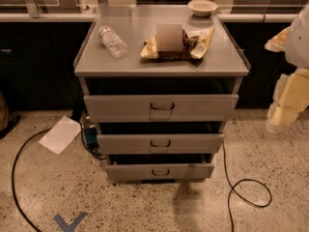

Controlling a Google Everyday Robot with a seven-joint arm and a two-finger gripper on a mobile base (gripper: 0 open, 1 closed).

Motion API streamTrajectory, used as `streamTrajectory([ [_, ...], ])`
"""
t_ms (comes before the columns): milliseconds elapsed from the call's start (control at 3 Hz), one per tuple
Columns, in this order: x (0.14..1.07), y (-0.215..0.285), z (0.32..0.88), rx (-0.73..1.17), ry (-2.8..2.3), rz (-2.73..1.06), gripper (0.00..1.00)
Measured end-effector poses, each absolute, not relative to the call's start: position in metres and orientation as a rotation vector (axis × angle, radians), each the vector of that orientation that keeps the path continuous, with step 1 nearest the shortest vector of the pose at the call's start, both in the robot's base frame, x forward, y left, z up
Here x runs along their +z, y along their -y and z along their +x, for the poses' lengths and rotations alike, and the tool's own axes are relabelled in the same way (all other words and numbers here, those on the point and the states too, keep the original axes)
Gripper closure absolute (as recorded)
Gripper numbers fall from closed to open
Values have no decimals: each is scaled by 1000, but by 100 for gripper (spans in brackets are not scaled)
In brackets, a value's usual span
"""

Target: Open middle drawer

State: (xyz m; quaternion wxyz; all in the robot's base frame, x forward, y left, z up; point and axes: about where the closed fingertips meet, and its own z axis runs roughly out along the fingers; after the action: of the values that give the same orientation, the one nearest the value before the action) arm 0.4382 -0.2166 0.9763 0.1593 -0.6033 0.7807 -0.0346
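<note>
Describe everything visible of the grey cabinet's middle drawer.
The middle drawer is the second of three in the grey cabinet: a low, wide, metal-looking grey front with a small dark loop handle at its centre. It sits level, with a dark gap above it and its inside hidden. Nothing touches it; the gripper hangs apart, far right in view.

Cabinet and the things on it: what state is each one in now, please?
Top drawer: looks slightly open.
Middle drawer: looks slightly open.
Bottom drawer: looks slightly open.
Bottle: lying on its side.
Bowl: upright.
Gripper: right of cabinet, touching nothing.
</note>
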Motion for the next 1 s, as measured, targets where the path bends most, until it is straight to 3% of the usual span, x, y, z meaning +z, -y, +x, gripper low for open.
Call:
streamTrajectory([
  [1000, 921, 228, 440, -47, -2233, -1722, 0],
])
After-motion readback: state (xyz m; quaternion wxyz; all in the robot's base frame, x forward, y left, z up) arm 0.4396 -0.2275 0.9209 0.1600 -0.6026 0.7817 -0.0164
